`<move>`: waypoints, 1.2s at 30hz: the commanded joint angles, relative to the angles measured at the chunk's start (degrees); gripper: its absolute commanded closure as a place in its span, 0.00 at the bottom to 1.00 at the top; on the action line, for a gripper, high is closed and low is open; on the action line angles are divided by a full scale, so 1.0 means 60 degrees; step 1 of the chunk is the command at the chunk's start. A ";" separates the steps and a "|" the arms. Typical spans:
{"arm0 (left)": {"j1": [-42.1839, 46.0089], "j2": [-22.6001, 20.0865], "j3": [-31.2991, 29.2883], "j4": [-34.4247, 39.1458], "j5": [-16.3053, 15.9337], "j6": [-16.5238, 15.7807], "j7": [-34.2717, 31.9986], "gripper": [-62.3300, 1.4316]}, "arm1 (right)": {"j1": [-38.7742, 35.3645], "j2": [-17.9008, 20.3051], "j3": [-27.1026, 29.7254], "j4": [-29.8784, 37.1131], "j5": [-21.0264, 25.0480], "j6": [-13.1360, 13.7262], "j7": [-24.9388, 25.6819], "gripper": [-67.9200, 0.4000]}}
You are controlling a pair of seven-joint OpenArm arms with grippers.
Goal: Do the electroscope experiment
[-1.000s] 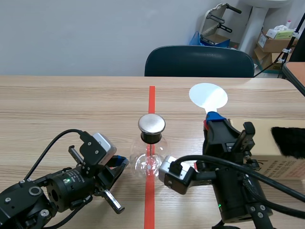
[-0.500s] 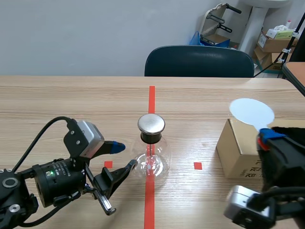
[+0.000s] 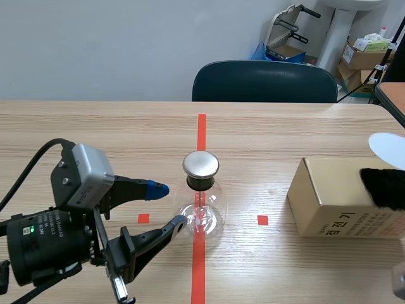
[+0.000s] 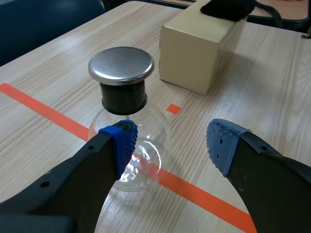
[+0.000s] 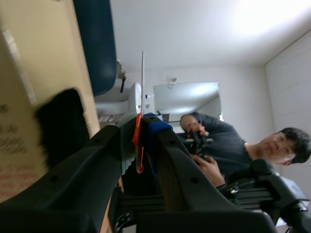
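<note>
Facing dark chair (image 3: 264, 81) across wooden table (image 3: 95, 133): left hand (image 4: 172, 145) wide, right hand (image 5: 142, 130) clamping disc (image 3: 387, 148).

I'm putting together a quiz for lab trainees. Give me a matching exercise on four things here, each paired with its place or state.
Column one:
1. flask
2. black pad
3. white disc
4. left gripper

Column two:
a. open, close to the flask
b. on top of the cardboard box
c. standing on the long tape line
d. pressed between the fingers of the right gripper

Pairs: 1-c, 2-b, 3-d, 4-a
</note>
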 commanded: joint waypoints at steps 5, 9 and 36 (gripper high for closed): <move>0.0681 -0.0637 -0.0029 0.0827 -0.0062 0.0565 -0.0226 0.44 | 0.0780 -0.0466 0.0889 -0.1002 -0.0215 -0.0553 0.0856 0.97; 0.1137 -0.0754 -0.0029 0.1180 0.0317 0.0907 -0.0098 0.44 | 0.1082 -0.0586 0.1249 -0.1603 -0.0790 -0.0553 0.0838 0.97; 0.3085 -0.1953 -0.0029 0.3854 0.1457 0.2991 -0.0561 0.44 | 0.1395 -0.0586 0.1330 -0.2412 -0.2918 0.0007 0.0572 0.97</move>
